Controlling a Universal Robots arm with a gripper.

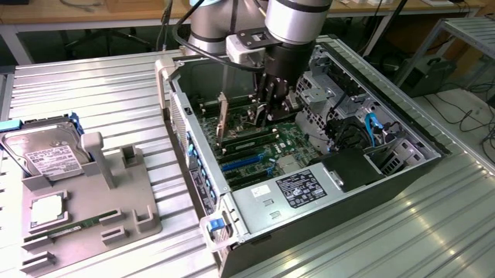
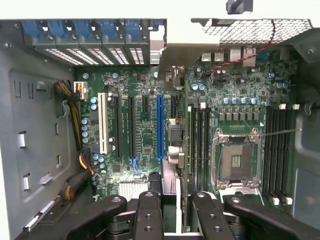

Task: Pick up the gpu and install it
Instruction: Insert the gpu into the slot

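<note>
exterior view: arm reaches down into open computer case point(image 1: 402, 145) on metal table point(image 1: 101, 87). gripper point(image 1: 272, 116) grasping gpu point(image 1: 222, 119) (card edge-on, upright) above motherboard point(image 1: 290, 142). hard drive point(image 1: 46, 153) on grey fixture tray point(image 1: 85, 220) at exterior view's left, well apart.

wrist view: gripper point(image 2: 177, 212) fingers point(image 2: 148, 215) clenched on gpu point(image 2: 172, 90), card seen edge-on, standing over motherboard point(image 2: 140, 125) just beside blue slot point(image 2: 159, 127). empty cpu socket point(image 2: 237, 160) near.

My end effector point(image 1: 272, 110) hangs inside the case point(image 1: 433, 152); drive cage point(image 1: 325, 92) crowds one side, gpu point(image 1: 222, 119) the other.
</note>
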